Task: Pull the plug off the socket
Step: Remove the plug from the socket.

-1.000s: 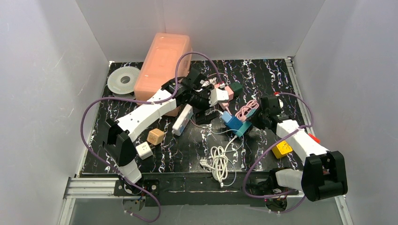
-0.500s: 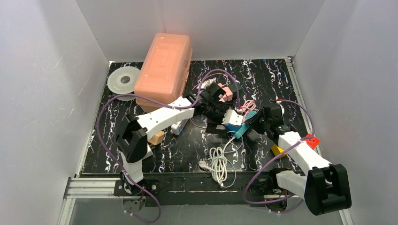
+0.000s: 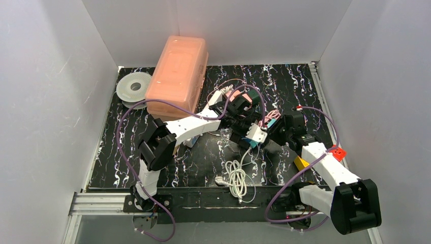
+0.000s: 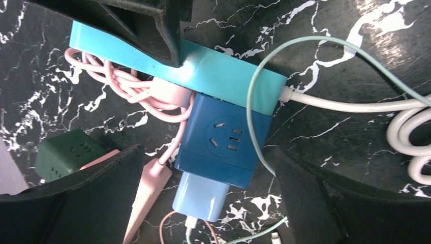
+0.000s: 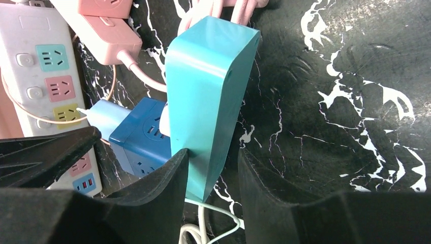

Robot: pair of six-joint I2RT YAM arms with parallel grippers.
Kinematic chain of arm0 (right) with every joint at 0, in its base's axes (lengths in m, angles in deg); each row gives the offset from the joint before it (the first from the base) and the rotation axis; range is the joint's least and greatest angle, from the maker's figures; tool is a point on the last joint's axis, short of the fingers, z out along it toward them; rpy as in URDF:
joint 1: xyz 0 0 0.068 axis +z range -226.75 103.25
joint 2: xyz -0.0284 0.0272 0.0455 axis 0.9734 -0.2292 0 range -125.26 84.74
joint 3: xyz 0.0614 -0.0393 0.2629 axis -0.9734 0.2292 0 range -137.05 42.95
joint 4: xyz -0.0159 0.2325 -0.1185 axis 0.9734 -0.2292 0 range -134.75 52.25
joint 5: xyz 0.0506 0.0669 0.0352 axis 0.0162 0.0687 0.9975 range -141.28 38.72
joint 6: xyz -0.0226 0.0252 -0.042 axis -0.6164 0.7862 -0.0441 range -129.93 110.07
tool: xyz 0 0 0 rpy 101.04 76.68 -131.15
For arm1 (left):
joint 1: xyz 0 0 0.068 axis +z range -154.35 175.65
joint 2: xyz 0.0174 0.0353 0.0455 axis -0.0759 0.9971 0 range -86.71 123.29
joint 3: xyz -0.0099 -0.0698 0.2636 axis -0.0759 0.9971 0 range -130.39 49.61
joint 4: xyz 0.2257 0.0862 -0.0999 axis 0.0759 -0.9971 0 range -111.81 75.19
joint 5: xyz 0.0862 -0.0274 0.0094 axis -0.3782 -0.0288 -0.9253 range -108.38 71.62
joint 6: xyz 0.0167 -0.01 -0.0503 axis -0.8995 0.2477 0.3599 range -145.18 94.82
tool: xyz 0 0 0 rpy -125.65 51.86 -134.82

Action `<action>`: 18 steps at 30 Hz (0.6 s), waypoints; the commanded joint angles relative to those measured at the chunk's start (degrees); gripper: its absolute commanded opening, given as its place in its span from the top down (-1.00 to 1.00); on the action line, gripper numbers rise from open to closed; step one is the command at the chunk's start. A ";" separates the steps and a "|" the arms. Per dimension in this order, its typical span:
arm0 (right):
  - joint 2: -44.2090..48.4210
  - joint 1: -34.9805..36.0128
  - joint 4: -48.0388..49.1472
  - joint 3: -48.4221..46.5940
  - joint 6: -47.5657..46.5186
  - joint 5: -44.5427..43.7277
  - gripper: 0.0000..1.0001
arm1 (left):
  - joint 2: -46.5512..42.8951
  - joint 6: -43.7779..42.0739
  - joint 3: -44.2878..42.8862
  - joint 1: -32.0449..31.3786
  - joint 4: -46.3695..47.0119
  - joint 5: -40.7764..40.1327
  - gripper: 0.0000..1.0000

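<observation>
A light blue plug (image 4: 201, 195) sits in a dark blue cube socket (image 4: 223, 140), which is itself plugged into a teal power strip (image 4: 223, 71). My left gripper (image 4: 206, 168) is open and straddles the cube and plug, its fingers clear on both sides. In the top view it (image 3: 252, 134) covers the cube. My right gripper (image 5: 213, 155) stands around the end of the teal strip (image 5: 208, 86). Its left finger touches the strip, while a gap shows at the right finger. The cube (image 5: 140, 140) and plug (image 5: 104, 114) lie to the strip's left.
A pink lidded box (image 3: 177, 68) and a clear spool (image 3: 134, 87) stand at the back left. A coiled white cable (image 3: 236, 175) lies in front. A white multi-socket strip (image 5: 48, 76), pink plugs (image 5: 109, 35), a green cube (image 4: 71, 152) and a yellow block (image 3: 301, 161) crowd around.
My left arm has swung right and toward me, bringing its open gripper over the blue cube. The right gripper's jaws have loosened on the teal strip.
</observation>
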 commanded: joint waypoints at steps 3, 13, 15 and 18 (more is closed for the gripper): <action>2.13 0.09 -2.21 -2.93 -0.99 -2.21 0.03 | -1.31 -6.42 3.43 -0.02 1.81 -0.53 -0.96; -4.25 0.18 -7.84 -13.63 -1.59 -6.64 -0.16 | -3.40 -13.42 7.17 0.65 1.48 0.64 -0.96; -5.86 0.26 -8.92 -14.12 -1.13 -7.87 -0.20 | -3.22 -13.27 6.28 0.91 1.79 0.83 -0.96; -6.90 0.27 -8.97 -14.05 -1.72 -8.36 -0.22 | -3.99 -13.98 4.87 1.66 -0.28 2.06 -0.96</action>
